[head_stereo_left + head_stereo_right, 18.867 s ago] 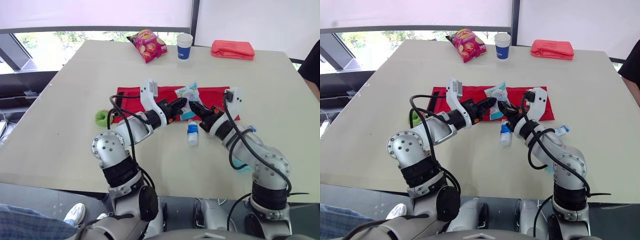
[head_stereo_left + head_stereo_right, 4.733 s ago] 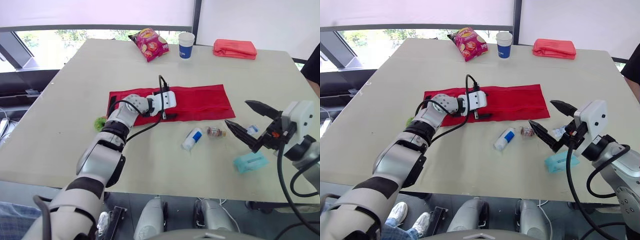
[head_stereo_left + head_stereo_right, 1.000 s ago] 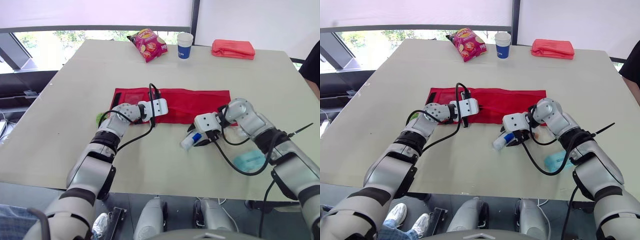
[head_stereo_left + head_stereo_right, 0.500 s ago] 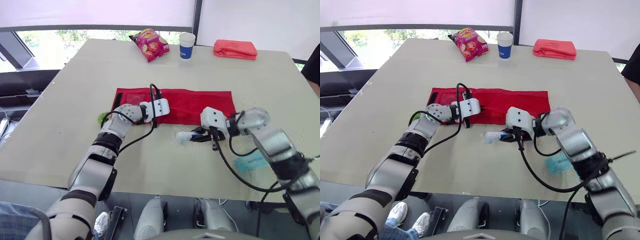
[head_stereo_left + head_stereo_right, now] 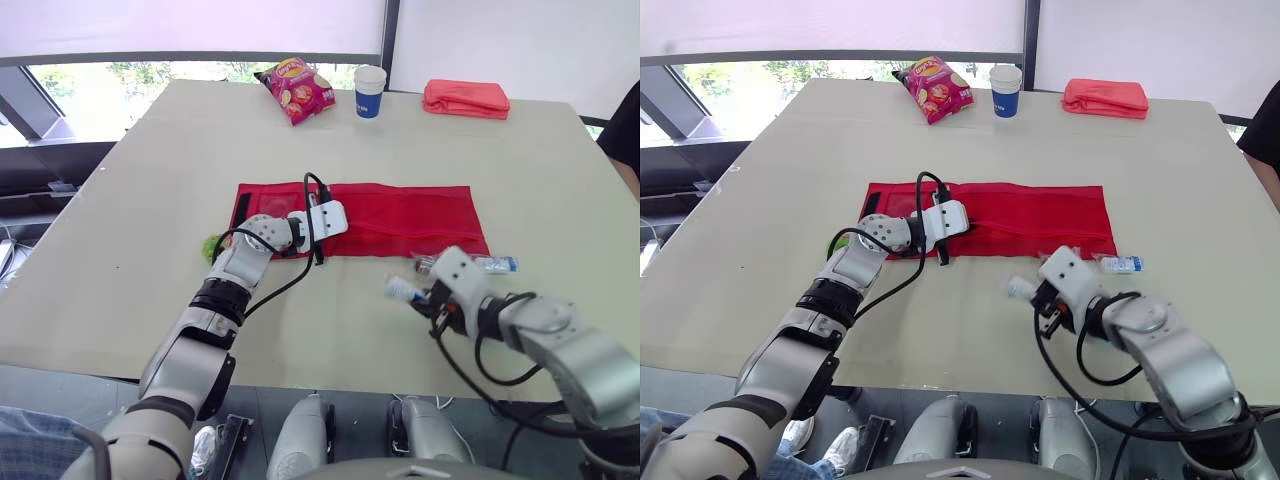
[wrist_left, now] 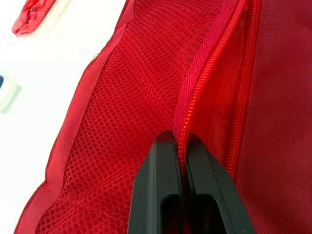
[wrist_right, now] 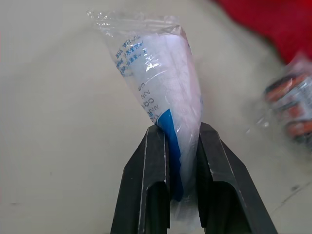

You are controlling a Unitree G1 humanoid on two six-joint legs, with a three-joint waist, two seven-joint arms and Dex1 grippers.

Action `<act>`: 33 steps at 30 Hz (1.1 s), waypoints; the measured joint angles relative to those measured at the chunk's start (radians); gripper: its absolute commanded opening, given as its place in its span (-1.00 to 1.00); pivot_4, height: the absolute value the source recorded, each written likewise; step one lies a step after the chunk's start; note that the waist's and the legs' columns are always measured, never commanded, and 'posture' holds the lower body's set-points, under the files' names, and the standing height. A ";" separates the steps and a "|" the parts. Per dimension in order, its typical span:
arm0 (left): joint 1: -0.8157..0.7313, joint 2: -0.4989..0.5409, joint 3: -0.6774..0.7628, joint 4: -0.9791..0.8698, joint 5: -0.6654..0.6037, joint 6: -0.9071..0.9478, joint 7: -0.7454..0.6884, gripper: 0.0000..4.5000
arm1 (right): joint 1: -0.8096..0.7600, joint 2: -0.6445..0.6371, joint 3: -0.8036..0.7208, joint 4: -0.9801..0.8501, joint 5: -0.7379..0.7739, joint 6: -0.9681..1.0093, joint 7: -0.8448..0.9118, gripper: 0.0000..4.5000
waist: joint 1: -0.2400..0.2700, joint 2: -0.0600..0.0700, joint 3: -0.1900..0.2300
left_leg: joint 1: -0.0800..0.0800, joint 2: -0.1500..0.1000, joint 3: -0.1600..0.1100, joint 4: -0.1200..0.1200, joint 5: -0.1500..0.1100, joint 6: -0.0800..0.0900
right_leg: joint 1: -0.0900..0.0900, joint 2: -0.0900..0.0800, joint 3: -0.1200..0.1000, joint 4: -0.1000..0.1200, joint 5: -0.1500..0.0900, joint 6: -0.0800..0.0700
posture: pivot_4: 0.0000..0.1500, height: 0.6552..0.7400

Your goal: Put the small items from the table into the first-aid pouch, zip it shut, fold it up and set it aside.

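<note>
Lower right, the right gripper clamps a clear plastic packet of soft white material in its jaws, near the first-aid pouch at centre; the slick wrap could slip. The left gripper has its jaws pinched on the zipper edge, seemingly thinly, and losing it would shut the opening.

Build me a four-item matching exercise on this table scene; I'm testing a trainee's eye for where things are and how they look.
Things:
1 soft white packet
2 red pouch
3 cup
4 chip bag

States:
A blue and white, standing upright
B pink, lying near the table's far edge
C held between the right fingers
D zipper edge pinched by the left fingers

Pairs: 1-C, 2-D, 3-A, 4-B
</note>
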 measured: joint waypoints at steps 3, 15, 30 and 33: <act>0.000 0.001 0.000 -0.016 -0.004 0.004 -0.007 -1.00 | 0.024 0.031 0.003 0.024 -0.011 -0.055 -0.050 -0.38 | 0.000 -0.002 -0.001 | 0.000 0.000 0.000 0.000 0.000 0.000 | 0.000 0.001 0.000 0.000 0.000 0.001 | 1.00 1.00; 0.000 0.016 -0.001 -0.022 -0.011 0.003 -0.023 -1.00 | 0.161 -0.238 -0.113 0.036 0.113 -0.431 0.206 0.99 | 0.001 -0.002 -0.001 | 0.000 0.000 0.000 0.000 0.000 0.001 | 0.001 0.001 0.000 -0.001 -0.001 0.002 | 1.00 1.00; 0.000 0.003 0.004 -0.022 -0.035 0.037 -0.044 -1.00 | 0.133 -0.206 -0.087 0.158 0.113 -0.524 0.181 -0.98 | 0.003 -0.002 -0.001 | 0.000 0.000 0.000 0.000 0.000 0.001 | 0.001 0.001 0.000 -0.001 -0.001 0.002 | 1.00 1.00; 0.000 0.003 0.014 -0.022 -0.055 0.062 -0.057 -1.00 | 0.103 -0.187 -0.132 0.103 0.176 -0.428 0.168 -1.00 | 0.000 -0.002 -0.001 | 0.000 0.001 0.000 0.000 0.000 0.001 | 0.000 0.001 0.001 -0.001 -0.001 0.002 | 1.00 1.00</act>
